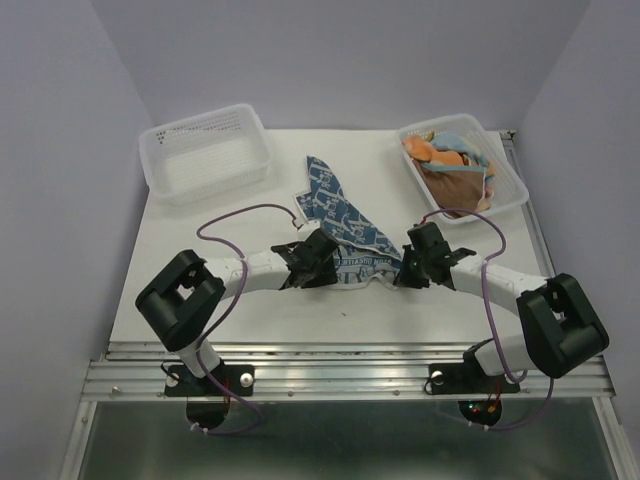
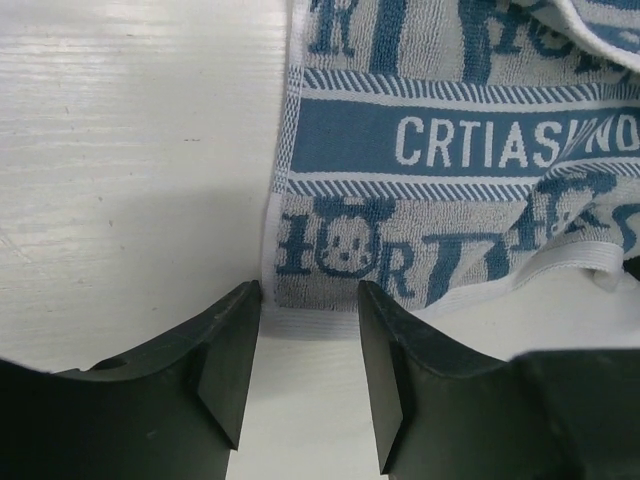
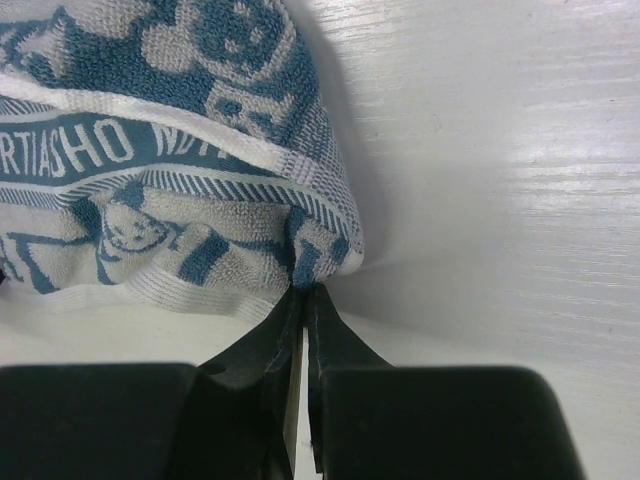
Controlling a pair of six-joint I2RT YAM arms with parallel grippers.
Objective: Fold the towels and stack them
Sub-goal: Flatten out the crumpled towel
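Blue-white patterned towel [image 1: 335,205]: rumpled on table [image 1: 330,312], partly folded over itself, near edge spanning both grippers. Left gripper [image 2: 308,300]: jaws apart, white hem corner lying between fingertips, unclamped. Right gripper [image 3: 303,295]: jaws closed, pinching bunched opposite corner at fingertips.

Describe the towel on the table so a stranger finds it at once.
Start at the white table; between the left white perforated plastic basket and the cloth-filled right one lies a blue-and-white printed terry towel. It is the only cloth outside a basket.
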